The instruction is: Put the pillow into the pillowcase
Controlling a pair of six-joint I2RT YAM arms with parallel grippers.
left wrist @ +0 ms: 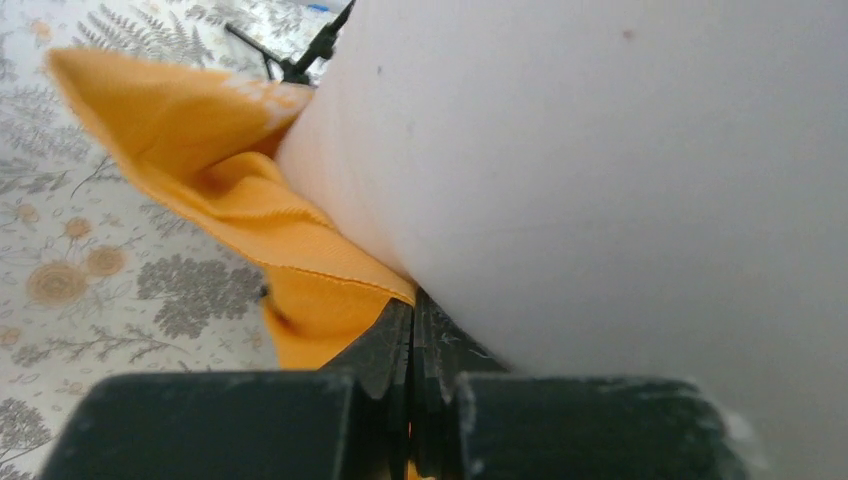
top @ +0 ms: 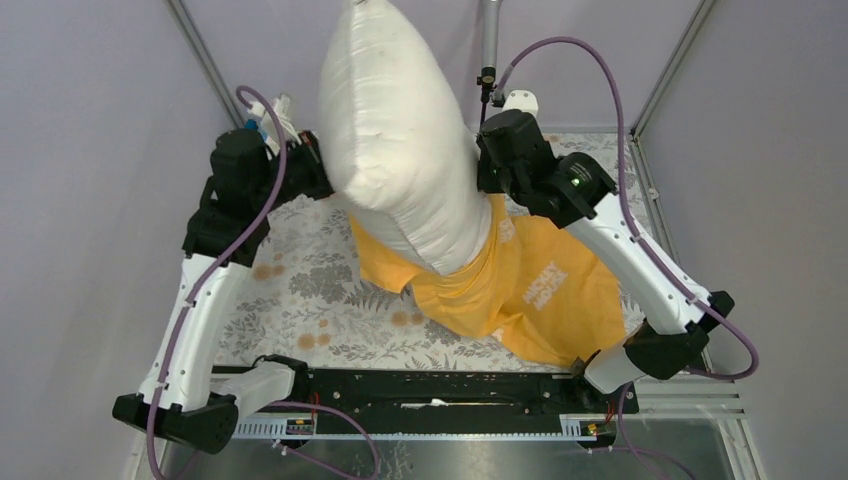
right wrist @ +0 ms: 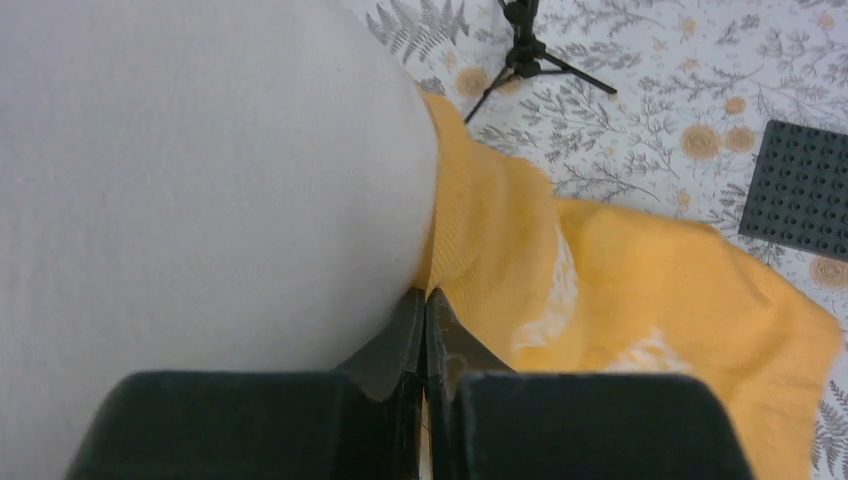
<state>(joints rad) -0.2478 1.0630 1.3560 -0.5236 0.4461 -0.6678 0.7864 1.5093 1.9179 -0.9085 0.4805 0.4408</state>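
The plump white fabric pillow (top: 400, 130) is cut off at the frame edge above both grippers. Its lower end is hidden inside the floppy orange-yellow cloth pillowcase (top: 540, 290). From above, the pillow covers the fingertips of the left gripper (left wrist: 412, 300) and the right gripper (right wrist: 425, 295). Right of the right gripper, white lettering (right wrist: 555, 300) is blurred.

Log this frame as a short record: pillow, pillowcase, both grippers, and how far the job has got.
pillow: standing on end, lower end inside the pillowcase mouth, most of it outside
pillowcase: orange, crumpled on the flowered table, mouth raised around the pillow
left gripper: jaws shut on the pillowcase hem, beside the pillow
right gripper: jaws shut on the pillowcase hem on the pillow's other side
progress: pillow partly in, not finished
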